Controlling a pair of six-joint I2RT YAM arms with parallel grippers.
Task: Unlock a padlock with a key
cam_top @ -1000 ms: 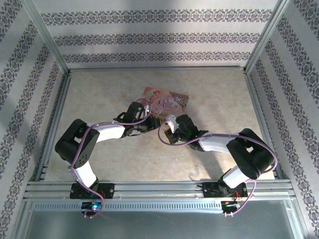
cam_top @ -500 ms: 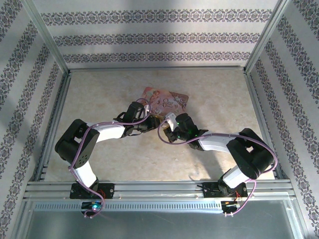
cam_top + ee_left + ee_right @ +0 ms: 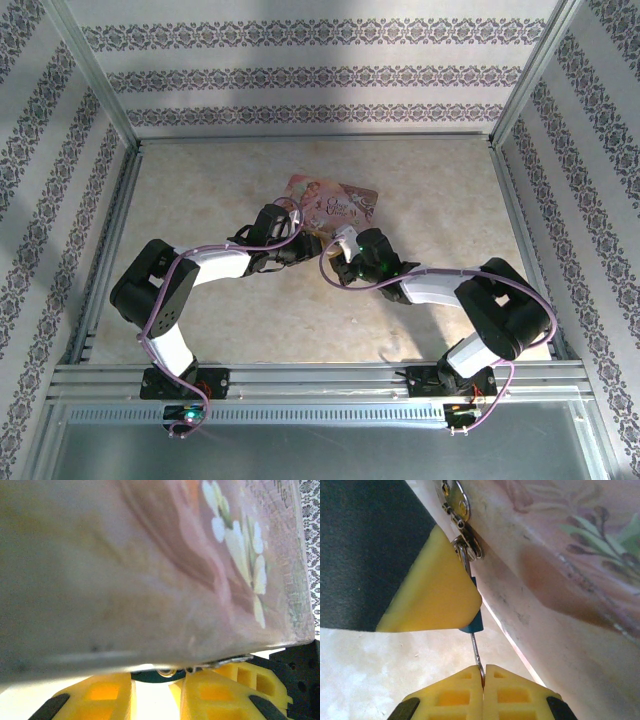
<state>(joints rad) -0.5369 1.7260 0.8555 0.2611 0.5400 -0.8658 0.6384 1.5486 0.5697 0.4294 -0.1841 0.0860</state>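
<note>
The padlock [image 3: 474, 624], a blue sliver, hangs by its shackle from the hasp [image 3: 462, 535] on the tin [image 3: 560, 555] wall, seen close in the right wrist view. The key [image 3: 476, 652] runs as a thin metal shaft from the lock's underside down into the right gripper [image 3: 483, 680], whose yellow fingers are pressed together, pinching it. A finger [image 3: 427, 590] of the left arm covers most of the lock's body.

From the left wrist, the tin's flowered side looms overhead. Below it the left gripper [image 3: 155, 685] has its fingers slightly apart, nipping a dark body that seems to be the lock.

The top view is too coarse to show lock or key. It shows both wrists meeting at the tin's near edge, mid-table [image 3: 200, 190]. Bare surface lies open toward the far wall, both side rails and the arm bases.
</note>
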